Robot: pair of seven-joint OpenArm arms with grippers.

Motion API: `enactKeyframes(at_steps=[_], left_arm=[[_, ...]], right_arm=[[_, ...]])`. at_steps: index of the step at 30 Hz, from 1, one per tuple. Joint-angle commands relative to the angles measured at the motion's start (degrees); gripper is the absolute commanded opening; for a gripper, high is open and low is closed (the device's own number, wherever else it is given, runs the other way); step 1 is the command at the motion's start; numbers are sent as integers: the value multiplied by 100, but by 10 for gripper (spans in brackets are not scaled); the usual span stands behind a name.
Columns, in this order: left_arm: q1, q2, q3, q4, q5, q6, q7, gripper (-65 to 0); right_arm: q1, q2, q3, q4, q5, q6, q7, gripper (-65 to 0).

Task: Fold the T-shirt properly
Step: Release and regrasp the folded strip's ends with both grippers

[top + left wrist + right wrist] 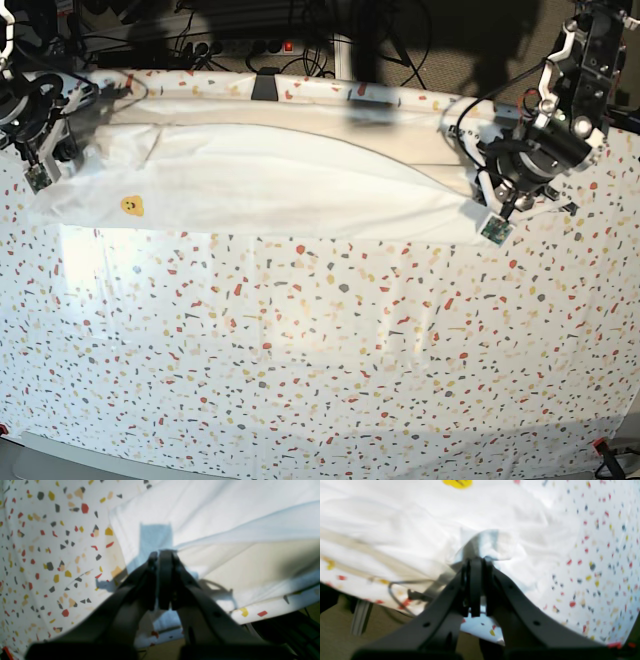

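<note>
The white T-shirt (280, 175) is stretched sideways in a long band across the far part of the table, plain side showing, with a small yellow smiley mark (131, 205) near its left end. My left gripper (487, 203) holds the shirt's right end. In the left wrist view that gripper (162, 552) is shut on a fold of the T-shirt (212, 510). My right gripper (52, 152) holds the other end. In the right wrist view it (476, 560) is pinched shut on bunched fabric of the T-shirt (407, 517).
The speckled tablecloth (320, 350) covers the whole table. Cables and a power strip (250, 45) lie behind the far edge. A dark clamp (262, 86) sits on that edge, and a red clamp (603, 447) is at the near right corner.
</note>
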Motion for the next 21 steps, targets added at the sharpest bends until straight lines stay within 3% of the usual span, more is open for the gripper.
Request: enactKeyframes(at_steps=[1, 11, 21], left_arm=[[-61, -52, -42, 22, 24, 39, -42, -650], [-68, -50, -42, -1093, 26, 39, -527, -650], [-129, -33, -42, -1169, 26, 39, -632, -650]], right_arm=[[76, 111, 70, -50, -20, -70, 83, -650], [1126, 109, 63, -1064, 48, -101, 192, -650], [1342, -35, -17, -1226, 46, 284, 345, -650]])
